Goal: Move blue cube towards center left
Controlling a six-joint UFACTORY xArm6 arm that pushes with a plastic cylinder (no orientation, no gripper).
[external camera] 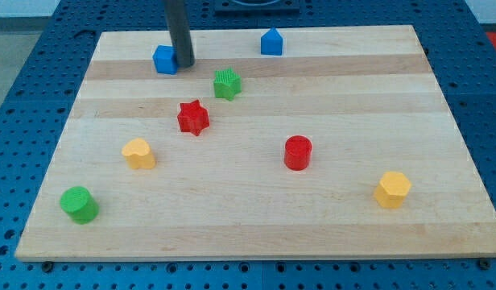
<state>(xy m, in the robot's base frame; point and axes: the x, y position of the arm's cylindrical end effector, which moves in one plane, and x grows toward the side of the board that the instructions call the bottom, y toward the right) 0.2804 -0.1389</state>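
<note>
Camera view, my tip (183,62) touching blue cube's (164,60) right side

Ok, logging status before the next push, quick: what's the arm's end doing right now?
No gripper: the rod holds nothing.
My tip rests at the blue cube's right side, seemingly touching.
</note>
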